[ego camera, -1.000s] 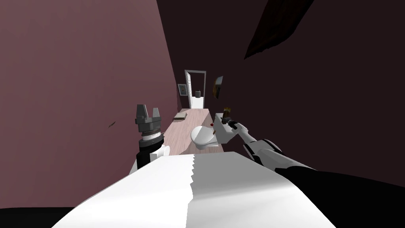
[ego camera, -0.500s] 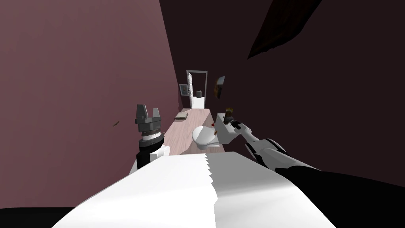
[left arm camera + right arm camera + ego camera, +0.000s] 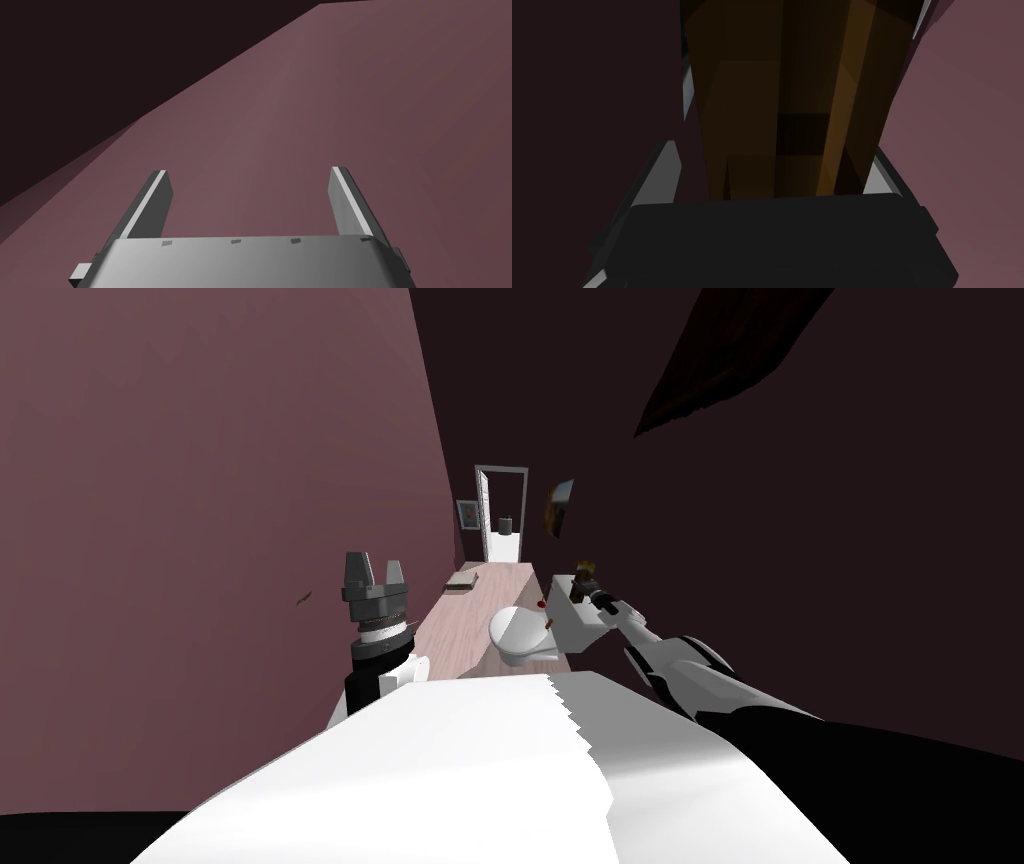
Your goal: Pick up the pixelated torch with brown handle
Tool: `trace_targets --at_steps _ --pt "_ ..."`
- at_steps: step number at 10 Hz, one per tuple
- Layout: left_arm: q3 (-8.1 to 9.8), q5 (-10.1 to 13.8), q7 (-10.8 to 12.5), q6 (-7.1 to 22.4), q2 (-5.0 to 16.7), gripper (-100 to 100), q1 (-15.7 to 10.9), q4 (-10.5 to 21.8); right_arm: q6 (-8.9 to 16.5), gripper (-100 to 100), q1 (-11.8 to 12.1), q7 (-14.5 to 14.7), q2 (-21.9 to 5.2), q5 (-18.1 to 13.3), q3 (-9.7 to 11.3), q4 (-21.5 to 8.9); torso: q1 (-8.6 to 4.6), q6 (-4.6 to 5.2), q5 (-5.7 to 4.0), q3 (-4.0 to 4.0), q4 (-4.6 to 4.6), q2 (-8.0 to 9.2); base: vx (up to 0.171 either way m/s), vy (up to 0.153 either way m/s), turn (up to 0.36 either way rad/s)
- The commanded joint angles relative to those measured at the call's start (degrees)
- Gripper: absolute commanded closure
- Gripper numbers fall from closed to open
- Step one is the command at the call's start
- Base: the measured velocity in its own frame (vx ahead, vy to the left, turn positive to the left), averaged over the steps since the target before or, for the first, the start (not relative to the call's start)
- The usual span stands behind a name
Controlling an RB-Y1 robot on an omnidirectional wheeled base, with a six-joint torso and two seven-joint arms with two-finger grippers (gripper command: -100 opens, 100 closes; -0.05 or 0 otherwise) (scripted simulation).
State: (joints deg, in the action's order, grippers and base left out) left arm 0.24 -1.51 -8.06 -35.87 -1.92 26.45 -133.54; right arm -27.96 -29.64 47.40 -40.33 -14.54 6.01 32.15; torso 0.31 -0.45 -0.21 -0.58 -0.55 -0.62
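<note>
The torch (image 3: 584, 571) is a small blocky brown and yellow thing standing just above the top of the white toilet tank (image 3: 572, 623). My right gripper (image 3: 589, 587) reaches it from the near side. In the right wrist view the brown blocky handle (image 3: 782, 100) fills most of the gap between the fingers (image 3: 668, 170), and the right gripper (image 3: 802, 55) is open around it. My left gripper (image 3: 374, 570) is raised at the left beside the mauve wall, open and empty (image 3: 250, 175).
A white toilet bowl (image 3: 515, 633) stands left of the tank on a pale floor strip. A flat tan object (image 3: 461, 581) lies farther along the floor. An open doorway (image 3: 503, 513) is at the far end. Dark walls close in on the right.
The whole head picture has slid a little to the right, so my view has turned. The right arm stays at the tank top with the torch; the left arm has not moved.
</note>
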Motion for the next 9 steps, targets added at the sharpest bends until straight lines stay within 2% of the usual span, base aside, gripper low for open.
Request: trace_targets --at_steps 1,2,3,5,6,7,9 --pt "0.0 0.0 0.0 0.0 0.0 0 0.0 0.0 -2.9 -100 -0.8 2.9 -2.4 2.9 -1.0 -2.9 0.0 0.0 0.0 0.0 0.0 0.0 -0.004 0.066 0.114" --pt "-0.01 0.0 0.0 0.0 0.0 0 0.0 0.0 -4.4 -100 -0.8 4.5 -2.4 4.6 -1.0 -4.5 0.18 -0.02 0.04 0.0 0.0 -0.01 0.017 0.099 0.061" --pt "-0.01 0.0 0.0 0.0 0.0 0 0.0 0.0 -4.4 -100 -0.8 6.1 -2.4 6.3 -1.0 -4.5 0.3 0.02 0.08 -0.01 0.01 -0.04 0.017 0.054 -0.016" --pt "0.0 0.0 0.0 0.0 0.0 0 0.0 0.0 -4.4 -100 -0.8 6.8 -2.4 9.1 -1.0 -4.5 0.04 0.02 0.03 0.0 0.01 -0.01 -0.001 0.0 -0.001" --pt "0.0 0.0 0.0 0.0 0.0 0 0.0 0.0 -4.5 -100 -0.8 6.8 -2.3 8.3 -1.0 -4.6 -0.04 0.03 0.01 0.02 0.03 0.02 0.0 0.0 0.0" --pt "0.0 0.0 0.0 0.0 0.0 0 0.0 0.0 -4.5 100 -0.8 6.9 -2.3 8.5 -1.0 -4.5 -0.06 0.03 0.01 0.02 0.03 0.02 -0.001 0.003 0.018" --pt "0.0 0.0 0.0 0.0 0.0 0 0.0 0.0 -4.6 100 -0.8 6.8 -2.2 8.5 -0.9 -4.5 -0.06 0.1 0.05 0.04 0.05 0.03 0.0 0.0 0.0"
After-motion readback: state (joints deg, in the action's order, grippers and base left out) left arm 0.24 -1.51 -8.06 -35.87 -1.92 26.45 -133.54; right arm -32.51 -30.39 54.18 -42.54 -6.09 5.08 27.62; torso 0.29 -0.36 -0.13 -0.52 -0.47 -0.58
